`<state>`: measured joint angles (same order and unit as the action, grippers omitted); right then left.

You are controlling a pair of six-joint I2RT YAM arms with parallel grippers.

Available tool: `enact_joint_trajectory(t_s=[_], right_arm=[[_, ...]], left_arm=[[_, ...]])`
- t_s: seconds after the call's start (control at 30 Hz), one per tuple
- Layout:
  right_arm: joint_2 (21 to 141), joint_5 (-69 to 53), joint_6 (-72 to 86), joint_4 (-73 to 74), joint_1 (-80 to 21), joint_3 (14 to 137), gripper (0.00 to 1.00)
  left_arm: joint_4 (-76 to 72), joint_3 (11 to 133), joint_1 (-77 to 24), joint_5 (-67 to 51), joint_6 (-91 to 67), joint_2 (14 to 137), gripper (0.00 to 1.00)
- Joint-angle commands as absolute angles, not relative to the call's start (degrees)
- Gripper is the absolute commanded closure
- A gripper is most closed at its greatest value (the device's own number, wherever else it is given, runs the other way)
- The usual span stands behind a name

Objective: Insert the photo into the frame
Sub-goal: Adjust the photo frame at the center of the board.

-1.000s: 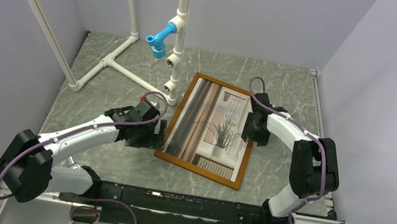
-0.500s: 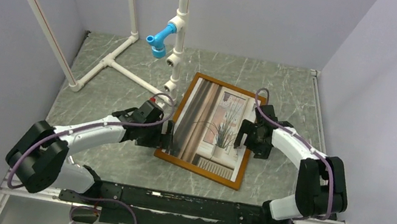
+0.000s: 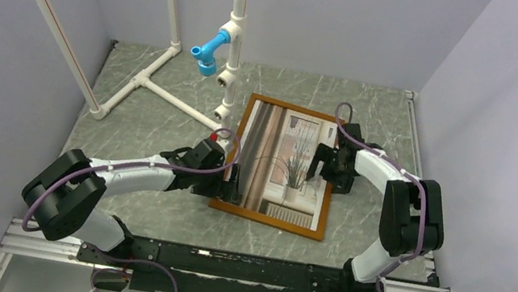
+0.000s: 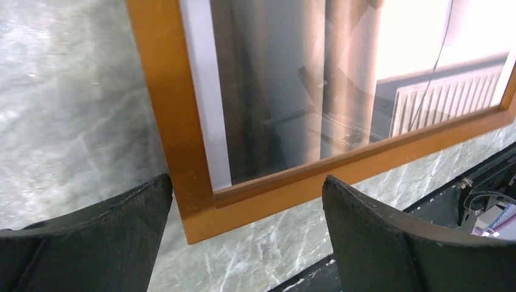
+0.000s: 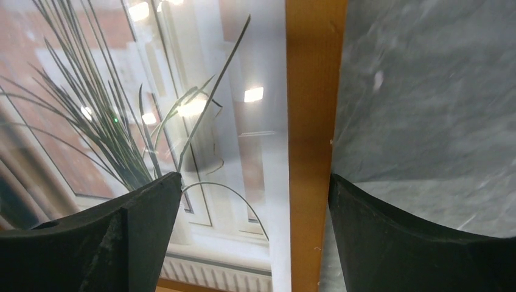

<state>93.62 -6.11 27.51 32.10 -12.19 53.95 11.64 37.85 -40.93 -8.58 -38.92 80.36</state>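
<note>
Since 1 second ago the frame (image 3: 294, 108) has swung from a clear slant to nearly square with the near edge of the surface (image 3: 157, 112), our left tool (image 3: 232, 181) has come in to its near left corner, and our right tool (image 3: 319, 163) has spread its jaws wide over the right rail. Both tools are open now and grip nothing. We judge the main risk to be a further shove from the left: with the corner sitting between those 2 fingers, any more travel could turn the frame past square or slide it toward the foot of the white pipe stand (image 3: 232, 29). On the right, 1 finger hangs over the photo (image 3: 278, 157) and the other over bare surface, so a descent or a squeeze here could scuff the glossy face or tip the rail up and shake the print out of its seat. We cannot tell whether the shine comes from glass or from the print itself. As for position, the photo lies flat inside the frame's opening, plant side up, with the frame flat on the surface between the 2 arms; the left tool straddles the near left corner from outside, and the right tool straddles the right rail about halfway along it, the print just beside its inner finger
</note>
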Motion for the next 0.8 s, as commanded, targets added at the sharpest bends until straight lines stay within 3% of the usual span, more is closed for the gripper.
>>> enact_joint_trajectory(t_s=[0.0,0.47,0.77], right_arm=[[98.3,-10.4,25.7,28.9,-12.0,58.5,0.10],[100.1,-8.0,23.5,30.8,-11.5,62.4,0.10],[83.3,-4.7,23.8,31.6,-11.3,54.5,0.08]], left_arm=[[6.6,38.0,-46.8,-12.2,-44.2,84.0,0.04],[6.9,38.7,-51.9,-7.9,-48.5,84.2,0.02],[12.5,36.3,-51.6,-0.2,-47.5,67.5,0.01]])
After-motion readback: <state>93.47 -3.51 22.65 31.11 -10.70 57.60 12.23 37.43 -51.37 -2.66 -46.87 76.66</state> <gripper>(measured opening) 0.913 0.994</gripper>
